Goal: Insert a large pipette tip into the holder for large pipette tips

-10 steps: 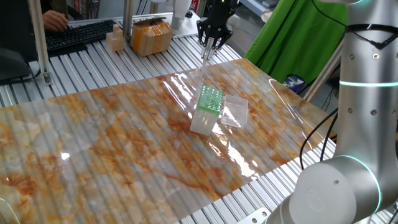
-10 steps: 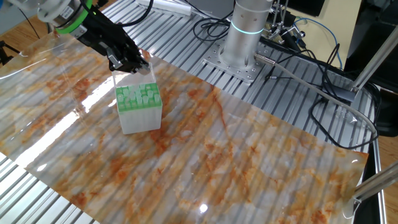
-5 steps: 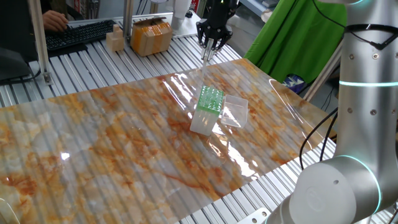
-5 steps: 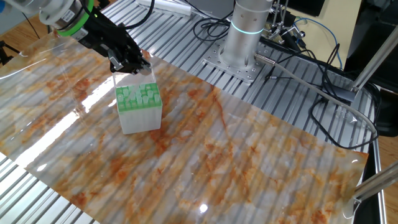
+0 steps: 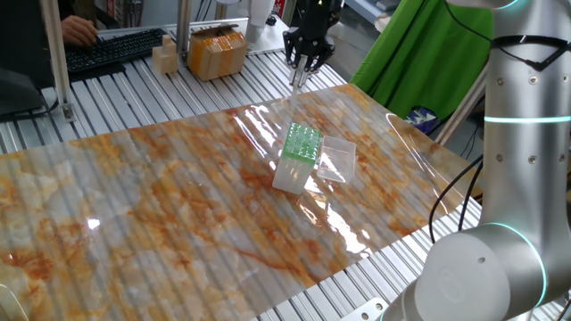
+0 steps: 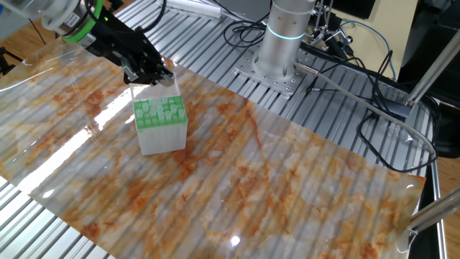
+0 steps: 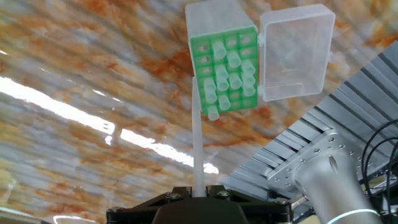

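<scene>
The holder for large pipette tips [image 5: 298, 159] is a white translucent box with a green grid top that holds several tips, its clear lid [image 5: 339, 158] lying open beside it. It also shows in the other fixed view [image 6: 160, 123] and in the hand view [image 7: 224, 68]. My gripper [image 5: 302, 66] hangs well above and behind the box, shut on the large pipette tip [image 5: 296, 80], which points down. In the hand view the tip [image 7: 197, 137] runs from the jaws toward the left edge of the green grid. In the other fixed view the gripper [image 6: 155, 73] is just behind the box.
A marbled orange sheet [image 5: 161, 205] covers the slatted table. A cardboard box [image 5: 217, 52] and a keyboard [image 5: 111, 51] lie at the back. The robot base [image 6: 285, 43] and cables [image 6: 374, 108] stand beside the sheet. A green cloth [image 5: 428, 62] hangs at the right.
My gripper has stayed in place with the tip in it. The box has not moved.
</scene>
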Robot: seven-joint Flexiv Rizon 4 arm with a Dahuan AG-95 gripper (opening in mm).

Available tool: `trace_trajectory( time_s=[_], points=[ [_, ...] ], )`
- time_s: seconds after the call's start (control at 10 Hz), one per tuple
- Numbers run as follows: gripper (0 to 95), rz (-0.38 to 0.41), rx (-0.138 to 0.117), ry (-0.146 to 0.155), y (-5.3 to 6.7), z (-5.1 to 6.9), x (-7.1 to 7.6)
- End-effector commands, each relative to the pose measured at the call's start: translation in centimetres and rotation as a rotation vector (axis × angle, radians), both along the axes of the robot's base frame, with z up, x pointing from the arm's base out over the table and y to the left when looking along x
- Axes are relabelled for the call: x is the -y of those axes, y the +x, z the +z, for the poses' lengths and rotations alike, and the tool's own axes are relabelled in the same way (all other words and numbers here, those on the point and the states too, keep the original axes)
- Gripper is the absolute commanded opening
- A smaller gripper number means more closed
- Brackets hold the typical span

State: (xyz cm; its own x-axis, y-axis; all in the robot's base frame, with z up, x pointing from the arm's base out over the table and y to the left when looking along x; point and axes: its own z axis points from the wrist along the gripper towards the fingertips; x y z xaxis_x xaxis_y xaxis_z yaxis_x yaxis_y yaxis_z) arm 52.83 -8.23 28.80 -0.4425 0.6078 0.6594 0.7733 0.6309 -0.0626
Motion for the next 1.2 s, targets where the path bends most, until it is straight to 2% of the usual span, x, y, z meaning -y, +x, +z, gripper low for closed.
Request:
trace_trajectory(
  time_s=[0.1,1.2],
  points=[
    [0.0,0.015,0.004,0.008,0.1,0.0,0.5],
    [0.0,0.004,-0.007,0.037,-0.8,-1.1,1.5]
  ],
)
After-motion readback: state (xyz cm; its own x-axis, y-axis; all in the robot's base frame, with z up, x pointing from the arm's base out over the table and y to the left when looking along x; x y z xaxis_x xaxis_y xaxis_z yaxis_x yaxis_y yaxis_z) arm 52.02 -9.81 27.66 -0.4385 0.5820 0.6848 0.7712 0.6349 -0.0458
